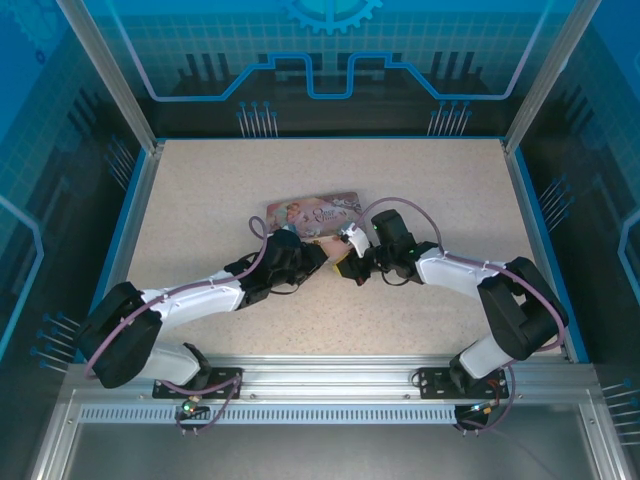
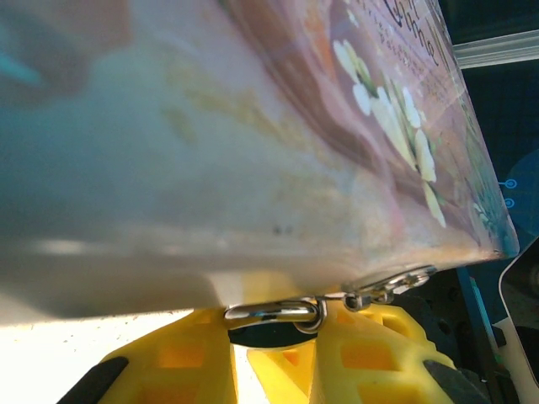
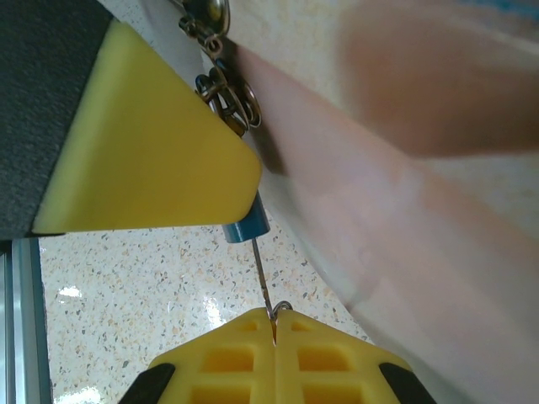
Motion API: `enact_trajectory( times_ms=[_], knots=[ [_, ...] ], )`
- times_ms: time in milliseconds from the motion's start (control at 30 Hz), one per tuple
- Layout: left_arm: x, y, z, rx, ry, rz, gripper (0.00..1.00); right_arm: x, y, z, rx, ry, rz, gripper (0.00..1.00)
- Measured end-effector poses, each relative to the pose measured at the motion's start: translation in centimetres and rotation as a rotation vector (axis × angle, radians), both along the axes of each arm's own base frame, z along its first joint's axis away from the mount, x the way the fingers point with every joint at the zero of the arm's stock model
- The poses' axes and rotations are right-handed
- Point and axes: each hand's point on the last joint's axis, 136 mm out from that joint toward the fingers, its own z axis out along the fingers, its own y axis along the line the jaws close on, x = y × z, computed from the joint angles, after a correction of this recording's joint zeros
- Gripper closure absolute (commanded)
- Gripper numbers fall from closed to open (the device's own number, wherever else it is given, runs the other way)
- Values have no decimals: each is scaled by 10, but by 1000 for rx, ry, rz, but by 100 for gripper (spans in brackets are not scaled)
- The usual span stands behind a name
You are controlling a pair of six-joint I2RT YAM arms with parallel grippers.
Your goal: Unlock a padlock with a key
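From the overhead camera I see both arms reaching in to meet at the middle of the table (image 1: pixel 200 200). The left gripper (image 1: pixel 318 256) and right gripper (image 1: pixel 352 262) are tip to tip just below the pink tin (image 1: pixel 313 211). The lock and key are too small for me to pick out here.

On my left wrist feed, the tin (image 2: pixel 253 126) takes up the upper part of the frame. The left gripper (image 2: pixel 240 353) sits along the bottom edge, its yellow fingers (image 2: pixel 168 366) drawn near each other. A silver metal loop (image 2: pixel 269 315) lies across their tips, with a small link (image 2: pixel 396 281) to its right. I cannot tell whether this claw is actually pinching anything.

On my right wrist feed, the right gripper (image 3: pixel 274 337) at bottom centre is clenched on the key (image 3: pixel 263 278), whose thin shaft runs up into the padlock (image 3: pixel 245 226). Only the blue lower end of the lock shows, poking out below a big yellow pad (image 3: pixel 143 160) in the upper left. Metal rings (image 3: pixel 232 93) hang above it against the tin's edge (image 3: pixel 404 210).
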Motion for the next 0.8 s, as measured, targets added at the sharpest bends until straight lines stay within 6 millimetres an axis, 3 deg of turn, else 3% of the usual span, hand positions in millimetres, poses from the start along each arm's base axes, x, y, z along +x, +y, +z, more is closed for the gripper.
enact_trajectory(
  times_ms=[800],
  knots=[
    [-1,-1,0,-8,-1,-7,100,1,1,6,10,-20,2,100]
  ],
)
